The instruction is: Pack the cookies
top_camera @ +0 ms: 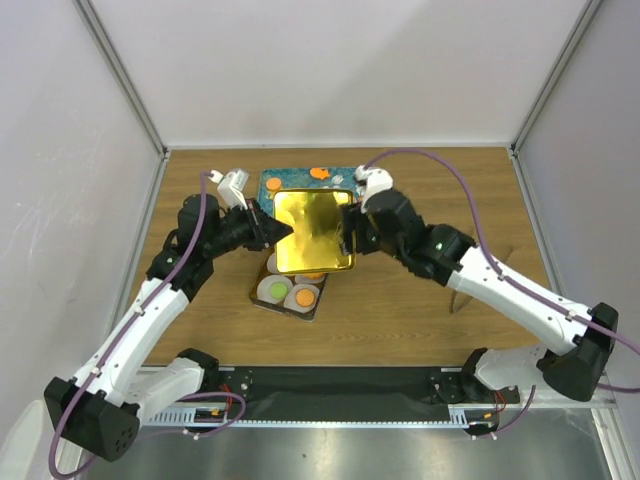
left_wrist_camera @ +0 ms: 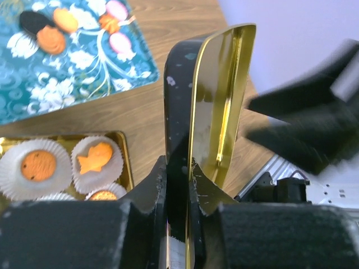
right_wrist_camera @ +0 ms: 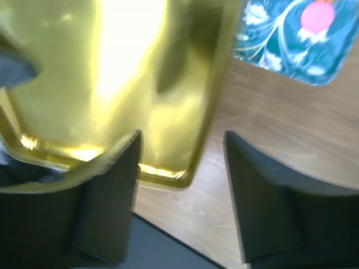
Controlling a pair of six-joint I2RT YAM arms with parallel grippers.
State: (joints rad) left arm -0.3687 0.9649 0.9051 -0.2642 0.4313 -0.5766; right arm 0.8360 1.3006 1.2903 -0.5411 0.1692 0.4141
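Observation:
My left gripper is shut on the edge of a tin lid, gold inside and black outside, and holds it tilted above the gold box. In the box, orange cookies and a green one sit in white paper cups. More cookies lie on the teal tray: orange, dark, pink. My right gripper is open at the lid's right edge, with the lid's corner between its fingers.
The wooden table is walled by white panels at left, back and right. A metal rail with both arm bases runs along the near edge. The teal tray lies behind the box.

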